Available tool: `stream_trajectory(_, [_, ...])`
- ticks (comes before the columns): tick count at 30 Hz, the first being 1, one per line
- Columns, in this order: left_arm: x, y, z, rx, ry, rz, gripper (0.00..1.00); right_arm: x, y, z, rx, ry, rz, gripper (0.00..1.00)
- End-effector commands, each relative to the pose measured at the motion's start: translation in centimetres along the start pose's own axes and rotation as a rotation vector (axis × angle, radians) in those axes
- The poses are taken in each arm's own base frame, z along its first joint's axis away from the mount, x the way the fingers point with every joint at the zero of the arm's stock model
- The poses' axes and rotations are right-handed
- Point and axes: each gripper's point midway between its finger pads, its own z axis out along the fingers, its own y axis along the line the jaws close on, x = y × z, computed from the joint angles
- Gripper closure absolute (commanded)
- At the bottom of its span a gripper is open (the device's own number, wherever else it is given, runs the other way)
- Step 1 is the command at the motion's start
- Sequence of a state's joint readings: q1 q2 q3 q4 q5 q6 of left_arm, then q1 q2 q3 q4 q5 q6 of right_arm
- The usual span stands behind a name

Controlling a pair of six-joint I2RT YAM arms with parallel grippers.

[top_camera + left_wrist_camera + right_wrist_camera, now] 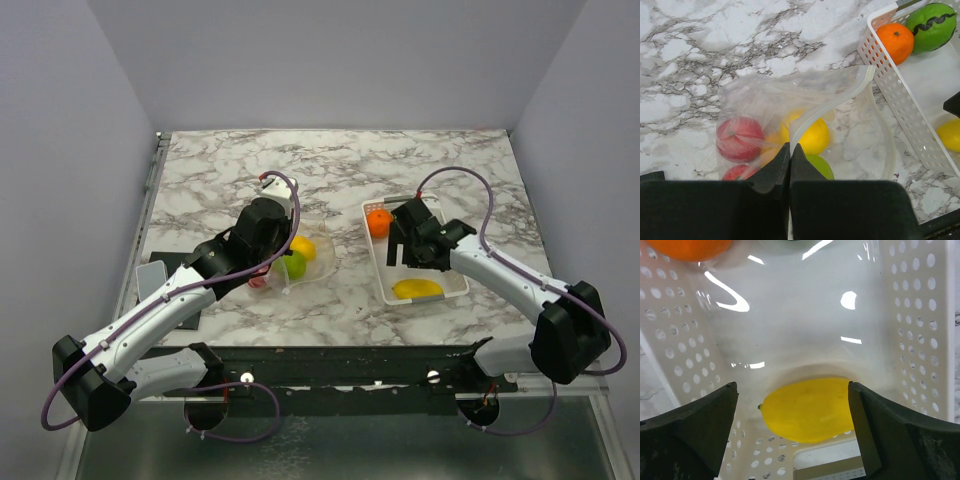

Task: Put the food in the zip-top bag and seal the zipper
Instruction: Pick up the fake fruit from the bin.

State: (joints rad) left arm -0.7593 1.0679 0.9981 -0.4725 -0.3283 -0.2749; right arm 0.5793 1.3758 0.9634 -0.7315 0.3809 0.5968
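The left hand [790, 150] has its fingers pressed together on the mouth edge of the zip-top bag [760, 95], where the zipper [840, 100] runs down into the pinch. The strip curves away unsealed and the mouth gapes toward the right. Inside the bag lie two red pieces [739, 137], a yellow piece [812, 135] and a green piece [817, 167], on the desk [715, 40] left of centre.

The right hand [792, 390] hangs with its fingers wide apart, one to each side of a yellow fruit [807, 410] at the near end of the white tray [920, 315], touching nothing. At the far end of the tray sit an orange [897, 41] and a striped green ball [932, 25].

I judge the job about half done: three pieces must go across, then the zipper must be pressed shut.
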Motion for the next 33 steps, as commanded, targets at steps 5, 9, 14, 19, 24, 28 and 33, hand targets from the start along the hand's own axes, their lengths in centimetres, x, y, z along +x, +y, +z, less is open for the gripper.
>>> stream_trajectory(5, [-0.1, -0.2, -0.3, 0.019, -0.01, -0.002, 1.0, 0.8, 0.1, -3.3, -0.108, 0.021, 0.023, 0.04])
stream_trajectory(9, [-0.1, -0.4, -0.2, 0.027, -0.008, -0.002, 1.0, 1.4, -0.7, -4.1, -0.093, 0.027, 0.073, 0.04])
stream_trajectory(14, [-0.2, -0.5, -0.4, 0.033, -0.01, -0.003, 1.0, 2.3, -1.1, -4.3, -0.07, 0.04, 0.211, 0.06])
stream_trajectory(19, [-0.4, -0.5, -0.6, 0.039, -0.018, -0.009, 1.0, 2.8, -1.4, -4.4, -0.008, 0.07, 0.411, 0.09])
stream_trajectory(24, [-0.4, -0.5, -0.7, 0.043, -0.021, -0.011, 1.0, 2.9, -1.6, -4.3, 0.05, 0.08, 0.55, 0.1])
stream_trajectory(28, [-0.5, -0.5, -0.8, 0.043, -0.025, -0.014, 1.0, 3.8, -2.3, -3.8, 0.149, 0.123, 0.598, 0.1])
stream_trajectory(33, [-0.5, -0.5, -0.9, 0.044, -0.028, -0.015, 1.0, 4.5, -2.8, -3.0, 0.269, 0.179, 0.58, 0.1])
